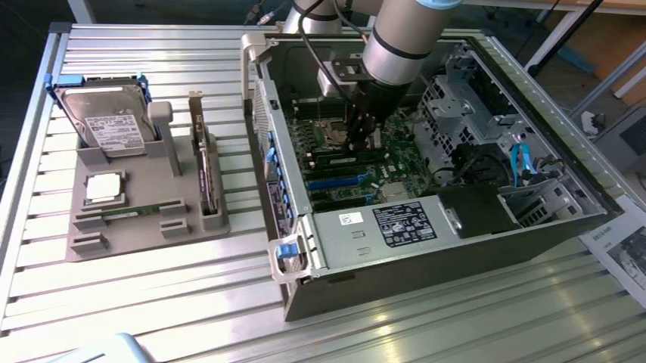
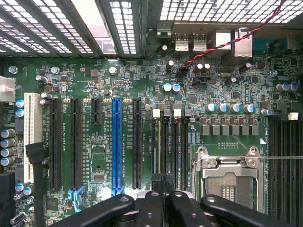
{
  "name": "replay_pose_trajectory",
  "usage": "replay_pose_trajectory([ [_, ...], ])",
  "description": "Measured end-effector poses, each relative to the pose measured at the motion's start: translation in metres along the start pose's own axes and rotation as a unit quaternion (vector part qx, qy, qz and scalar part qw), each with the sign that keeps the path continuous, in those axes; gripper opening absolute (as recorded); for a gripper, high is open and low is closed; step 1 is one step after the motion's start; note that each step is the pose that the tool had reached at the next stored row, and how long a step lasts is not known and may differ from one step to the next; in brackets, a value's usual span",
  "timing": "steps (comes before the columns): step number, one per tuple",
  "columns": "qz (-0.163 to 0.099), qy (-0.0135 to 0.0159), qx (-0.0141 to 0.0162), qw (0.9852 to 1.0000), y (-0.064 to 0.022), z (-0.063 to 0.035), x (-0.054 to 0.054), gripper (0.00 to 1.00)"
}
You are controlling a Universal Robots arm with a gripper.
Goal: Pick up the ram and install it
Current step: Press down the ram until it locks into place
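Gripper (image 1: 361,144) down inside the PC case (image 1: 565,227), fingers (image 2: 163,189) pinched shut over the mobo (image 2: 94,94) slots. Can't tell what they're pinching. Ram (image 1: 131,212) on the gray tray (image 1: 121,242), well apart.

The exterior camera is standing off the arm, looking down at a slant over a slatted metal table (image 1: 424,333). It is taking in an open computer case (image 1: 434,257) on the exterior view's right and a grey parts holder (image 1: 151,227) on the exterior view's left, from well back. The wrist camera is riding on the arm inside the case, facing straight onto the green motherboard (image 2: 142,85) from close by, with the gripper (image 2: 163,198) edging into its frame. Both cameras are sharing the motherboard (image 1: 353,170) and its blue slot (image 2: 116,142).
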State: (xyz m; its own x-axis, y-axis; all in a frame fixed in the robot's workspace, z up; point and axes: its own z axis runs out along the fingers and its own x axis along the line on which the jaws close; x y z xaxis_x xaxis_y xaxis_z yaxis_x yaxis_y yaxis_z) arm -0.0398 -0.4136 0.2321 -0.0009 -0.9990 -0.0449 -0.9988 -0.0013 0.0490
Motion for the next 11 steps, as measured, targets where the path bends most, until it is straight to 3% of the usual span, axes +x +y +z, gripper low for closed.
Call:
replay_pose_trajectory([
  [11, 0.000, 0.0014, -0.0002, 1.0000, 0.0004, -0.0066, -0.0003, 0.10],
])
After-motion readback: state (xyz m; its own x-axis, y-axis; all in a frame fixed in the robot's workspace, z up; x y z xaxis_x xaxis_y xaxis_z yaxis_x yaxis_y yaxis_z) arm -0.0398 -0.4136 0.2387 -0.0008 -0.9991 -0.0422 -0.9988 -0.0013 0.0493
